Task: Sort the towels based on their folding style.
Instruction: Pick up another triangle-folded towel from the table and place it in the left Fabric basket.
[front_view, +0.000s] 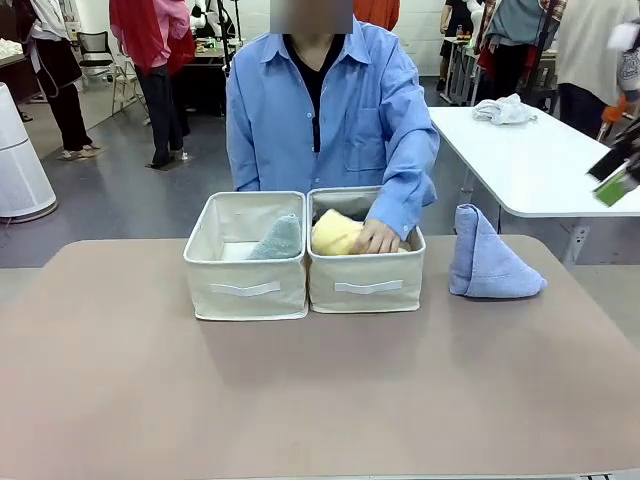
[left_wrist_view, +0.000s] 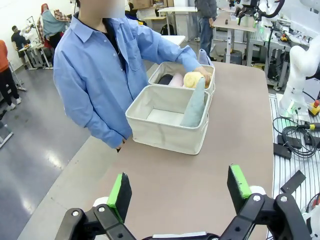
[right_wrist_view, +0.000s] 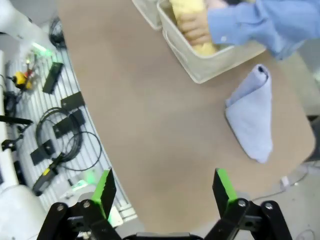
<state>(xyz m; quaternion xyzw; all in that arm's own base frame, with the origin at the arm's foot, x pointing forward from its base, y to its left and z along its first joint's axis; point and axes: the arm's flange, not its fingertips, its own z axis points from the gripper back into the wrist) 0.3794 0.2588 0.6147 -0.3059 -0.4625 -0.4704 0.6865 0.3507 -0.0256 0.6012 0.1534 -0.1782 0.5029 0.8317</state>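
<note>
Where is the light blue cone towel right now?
In the front view the light blue cone towel stands upright on the table at the right, outside and clear of the right-hand bin.

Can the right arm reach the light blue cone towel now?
Probably yes: the light blue cone towel stands in the open beside the right bin, the person's hand is inside that bin, and the right gripper is open.
</note>
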